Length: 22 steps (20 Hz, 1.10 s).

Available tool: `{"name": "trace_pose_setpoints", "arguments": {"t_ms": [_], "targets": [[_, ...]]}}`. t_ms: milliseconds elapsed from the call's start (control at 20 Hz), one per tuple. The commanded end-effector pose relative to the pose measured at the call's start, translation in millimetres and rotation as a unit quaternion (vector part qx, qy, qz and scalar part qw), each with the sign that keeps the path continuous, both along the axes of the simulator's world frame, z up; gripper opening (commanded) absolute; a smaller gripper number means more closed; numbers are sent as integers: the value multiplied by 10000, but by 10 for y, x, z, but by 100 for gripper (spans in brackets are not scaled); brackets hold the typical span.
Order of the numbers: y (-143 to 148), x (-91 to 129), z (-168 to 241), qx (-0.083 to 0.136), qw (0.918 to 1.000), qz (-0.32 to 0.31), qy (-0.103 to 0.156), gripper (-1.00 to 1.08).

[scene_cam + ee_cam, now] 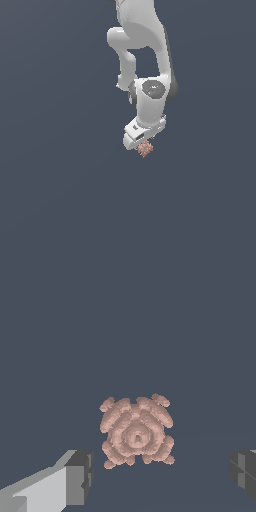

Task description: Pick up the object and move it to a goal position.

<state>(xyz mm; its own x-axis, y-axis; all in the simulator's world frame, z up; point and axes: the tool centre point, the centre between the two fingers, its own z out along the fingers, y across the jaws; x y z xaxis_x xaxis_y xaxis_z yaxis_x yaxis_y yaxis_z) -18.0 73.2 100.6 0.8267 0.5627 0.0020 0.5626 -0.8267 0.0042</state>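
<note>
Spread-apart gripper (pixel 160 476) fingers flank the bumpy object (pixel 136 430); closing off-centre could squirt the lump sideways.

Object (pixel 145 149) (pixel 136 430): small pinkish-brown knobbly lump, ringed with berry-like bumps | seen just below centre of the exterior view | set against plain dark grey-blue.

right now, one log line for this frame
phase: pre-grasp | white gripper: open, fingers either side of target | small bumpy pinkish-brown lump: between fingers, ungrasped
</note>
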Motion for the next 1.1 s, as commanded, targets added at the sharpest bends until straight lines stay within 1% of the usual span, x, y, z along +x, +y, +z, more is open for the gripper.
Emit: {"name": "trace_pose_setpoints", "arguments": {"t_ms": [0,200,500,1050], "targets": [[54,-26,-50,5,9998,205,9,100],[99,-49,-92,10,9993,367,19,100],[100,-51,-126,10,9993,360,21,100],[104,-61,-573,11,9992,387,21,100]]}}
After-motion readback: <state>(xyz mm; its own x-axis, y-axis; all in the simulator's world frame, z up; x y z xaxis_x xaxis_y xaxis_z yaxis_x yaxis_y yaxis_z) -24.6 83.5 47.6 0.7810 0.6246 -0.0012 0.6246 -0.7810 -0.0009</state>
